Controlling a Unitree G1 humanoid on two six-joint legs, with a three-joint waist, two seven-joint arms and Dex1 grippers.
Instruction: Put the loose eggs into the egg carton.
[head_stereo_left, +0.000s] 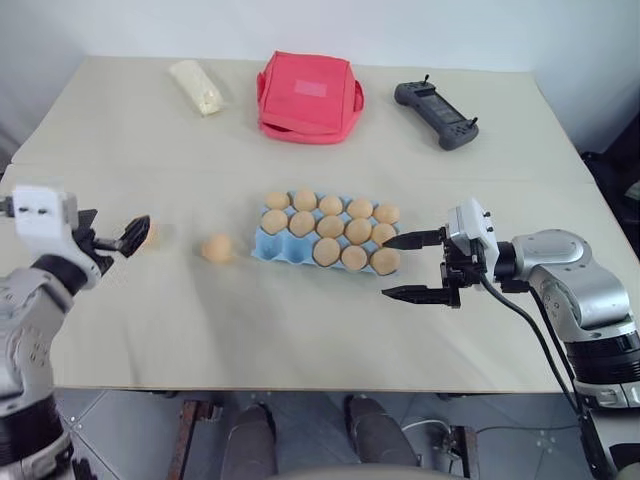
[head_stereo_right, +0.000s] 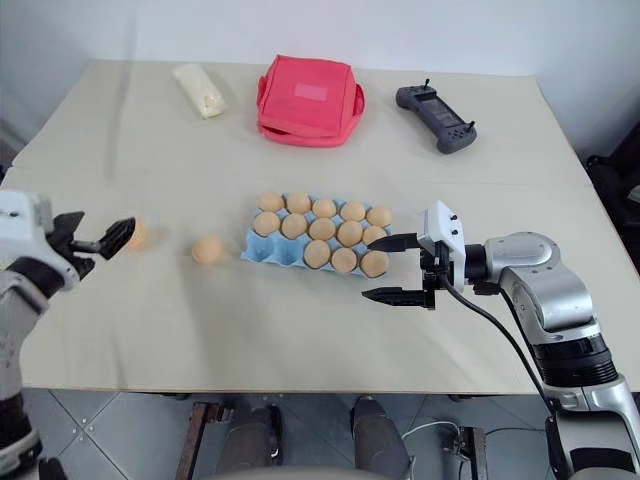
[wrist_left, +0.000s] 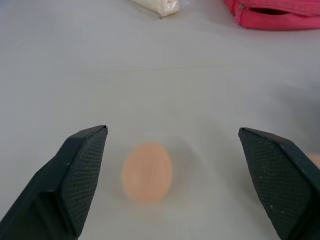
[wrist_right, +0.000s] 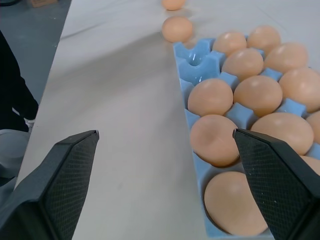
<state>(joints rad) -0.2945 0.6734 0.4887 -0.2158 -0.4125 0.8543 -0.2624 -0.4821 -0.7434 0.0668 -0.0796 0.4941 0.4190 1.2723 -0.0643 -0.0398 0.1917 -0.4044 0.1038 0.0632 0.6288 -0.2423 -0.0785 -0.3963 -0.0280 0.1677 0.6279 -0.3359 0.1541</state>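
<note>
left gripper (head_stereo_left: 128, 238): fingers wide apart, holding nothing; hovers at the table's left side, with one loose egg (wrist_left: 147, 172) on the table between the fingers and just ahead of them, not touched.
right gripper (head_stereo_left: 412, 268): fingers wide apart, empty; sits at the carton's right end, pointing left along its front edge; upper finger close to the front-right eggs, contact can't be judged.
carton (head_stereo_left: 262, 246): light blue, mid-table, long side across; two front-left cups are empty.
eggs in carton: 13, tan-orange, in three rows; five, five and three.
loose eggs: 2, both on the table left of the carton; the second egg (head_stereo_left: 217, 248) lies just beside the carton's left end, the other further left at the left gripper.
table (head_stereo_left: 300, 330): pale beige top.
pouch (head_stereo_left: 308, 96): 1, red fabric, far side of the table behind the carton; a paler patch on its top, no writing readable.
packet (head_stereo_left: 197, 86): 1, cream, lumpy, left of the pouch.
controller (head_stereo_left: 437, 113): 1, dark grey handheld, right of the pouch; no label readable.
writing: none legible.
</note>
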